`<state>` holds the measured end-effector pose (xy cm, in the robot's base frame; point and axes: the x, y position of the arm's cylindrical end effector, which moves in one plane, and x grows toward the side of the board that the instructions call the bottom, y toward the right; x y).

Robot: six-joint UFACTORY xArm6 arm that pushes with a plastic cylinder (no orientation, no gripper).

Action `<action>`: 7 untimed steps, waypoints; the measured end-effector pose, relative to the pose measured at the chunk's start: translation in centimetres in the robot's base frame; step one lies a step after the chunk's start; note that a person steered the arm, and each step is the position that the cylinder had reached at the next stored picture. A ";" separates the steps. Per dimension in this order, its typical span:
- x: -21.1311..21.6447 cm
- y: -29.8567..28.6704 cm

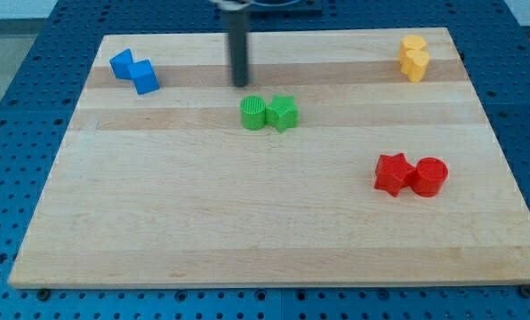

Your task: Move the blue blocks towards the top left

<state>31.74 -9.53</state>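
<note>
Two blue blocks touch each other near the board's top left corner: one (121,63) to the upper left and a cube-like one (145,77) to its lower right. My tip (240,84) is at the end of the dark rod near the view's top centre. It stands well to the right of the blue blocks and just above the green cylinder (253,114). It touches no block.
A green star (283,113) sits against the green cylinder at the centre. Two yellow blocks (413,58) are stacked close at the top right. A red star (393,173) and red cylinder (429,176) sit at the right. The wooden board (247,231) lies on a blue perforated table.
</note>
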 end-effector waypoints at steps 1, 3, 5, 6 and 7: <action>1.7 -6.0; 4.2 -10.5; 0.5 -10.6; -0.8 -10.6; -0.8 -10.6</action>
<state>30.97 -20.11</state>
